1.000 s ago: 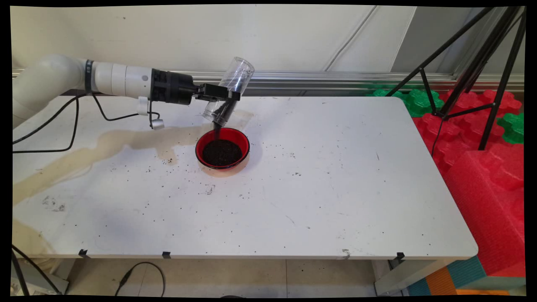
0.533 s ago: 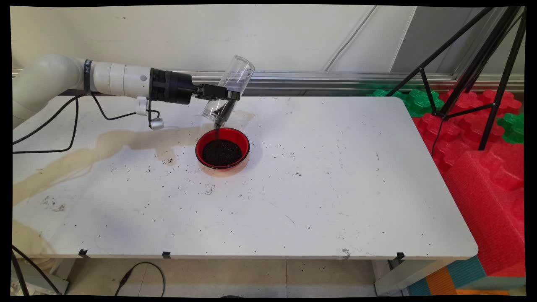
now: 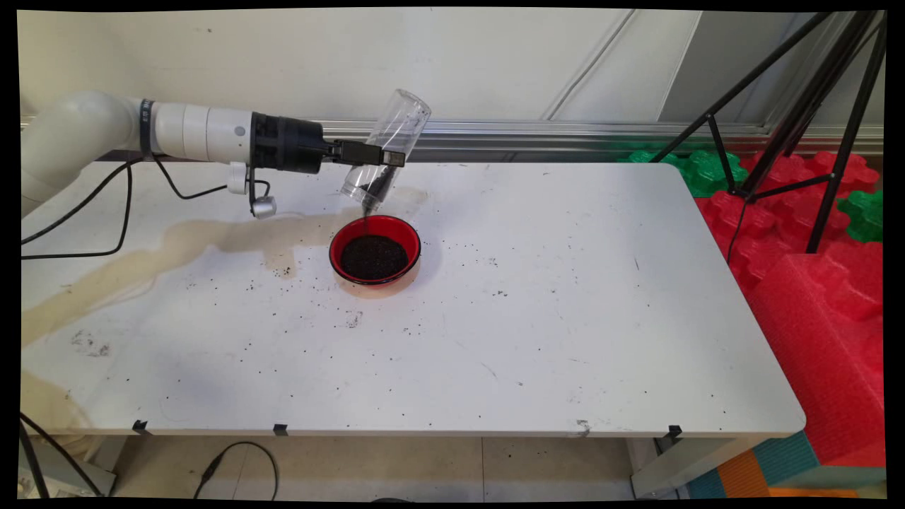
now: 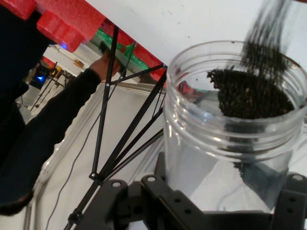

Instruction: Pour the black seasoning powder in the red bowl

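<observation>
My gripper is shut on a clear plastic jar, held tipped mouth-down above the table. A thin dark stream of grains falls from the jar's mouth into a red bowl just below it. The bowl holds a heap of the same dark grains. In the hand view the clear plastic jar fills the right side, with dark grains gathered at its threaded mouth and streaming out. The gripper's black linkage clasps the jar's body at the bottom.
Scattered dark grains and the arm's tan shadow mark the white table around the bowl. A black tripod and red and green foam blocks stand off the table's right side. Black cables hang from the arm.
The jar has tipped a little further and risen slightly. Less dark grain is left inside it, and the stream into the bowl has thinned.
</observation>
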`<state>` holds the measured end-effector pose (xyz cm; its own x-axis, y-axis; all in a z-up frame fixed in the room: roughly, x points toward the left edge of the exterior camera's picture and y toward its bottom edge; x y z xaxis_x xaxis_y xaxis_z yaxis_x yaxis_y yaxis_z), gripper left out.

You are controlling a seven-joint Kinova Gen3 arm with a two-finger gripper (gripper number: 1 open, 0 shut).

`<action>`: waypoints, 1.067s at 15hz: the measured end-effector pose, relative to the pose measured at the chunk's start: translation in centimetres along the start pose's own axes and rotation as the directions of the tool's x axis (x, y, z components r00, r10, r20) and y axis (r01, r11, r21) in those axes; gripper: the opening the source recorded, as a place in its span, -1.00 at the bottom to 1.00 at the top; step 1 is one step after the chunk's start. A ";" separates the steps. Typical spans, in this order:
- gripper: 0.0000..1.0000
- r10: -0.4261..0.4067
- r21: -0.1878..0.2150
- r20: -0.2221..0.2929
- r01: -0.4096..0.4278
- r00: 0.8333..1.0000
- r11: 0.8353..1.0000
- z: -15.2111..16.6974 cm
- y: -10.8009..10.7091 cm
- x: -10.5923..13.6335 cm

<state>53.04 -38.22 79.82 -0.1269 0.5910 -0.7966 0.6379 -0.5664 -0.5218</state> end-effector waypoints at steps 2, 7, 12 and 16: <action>-1.00 0.013 0.003 0.005 -0.013 1.000 1.000 0.0 0.0 -0.1; -1.00 0.040 0.010 0.020 -0.041 0.999 0.999 -0.3 -0.1 -0.2; -1.00 0.063 0.020 0.035 -0.063 0.997 0.998 -0.6 -0.2 -0.3; -1.00 0.080 0.031 0.048 -0.081 0.996 0.996 -0.8 -0.5 -0.3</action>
<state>53.35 -37.69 80.56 -0.1119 0.5156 -0.8495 0.6226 -0.6299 -0.4643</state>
